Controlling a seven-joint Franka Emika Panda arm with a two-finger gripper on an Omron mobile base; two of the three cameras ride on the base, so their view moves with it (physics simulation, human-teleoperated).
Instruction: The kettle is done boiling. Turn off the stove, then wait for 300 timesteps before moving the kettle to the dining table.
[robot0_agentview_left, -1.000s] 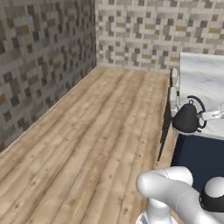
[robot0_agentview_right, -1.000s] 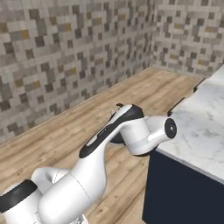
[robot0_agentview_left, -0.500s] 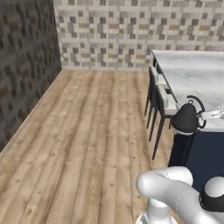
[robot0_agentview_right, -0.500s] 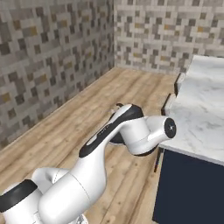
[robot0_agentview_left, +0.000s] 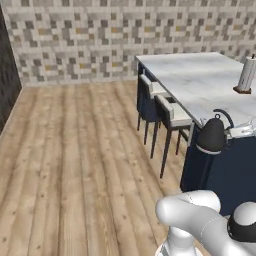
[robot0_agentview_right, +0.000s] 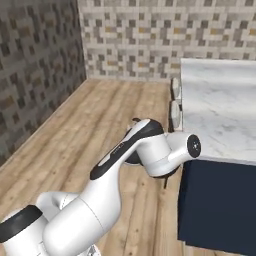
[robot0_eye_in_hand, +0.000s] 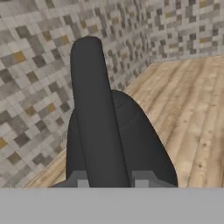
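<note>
The dark rounded kettle (robot0_agentview_left: 212, 136) hangs in the air just in front of the near corner of the dining table (robot0_agentview_left: 200, 80), over the navy base. My gripper (robot0_agentview_left: 235, 132) reaches in from the right and is shut on its thin arched handle. In the hand view the handle (robot0_eye_in_hand: 91, 113) runs straight up between my fingertips (robot0_eye_in_hand: 78, 179), with the kettle body (robot0_eye_in_hand: 142, 140) behind it. The marble table top (robot0_agentview_right: 220, 110) also lies to the right of my arm in the right base view. The stove is out of view.
Two cushioned stools (robot0_agentview_left: 172, 115) stand along the table's left side. A white paper-towel roll (robot0_agentview_left: 246, 75) stands on the far right of the table top. Open wooden floor (robot0_agentview_left: 75, 160) stretches left to the mosaic-tiled walls (robot0_agentview_left: 75, 45).
The whole scene has swung as the base turned: the dining table and stools have come further into view. The kettle stays in my gripper, in the same place relative to the arm.
</note>
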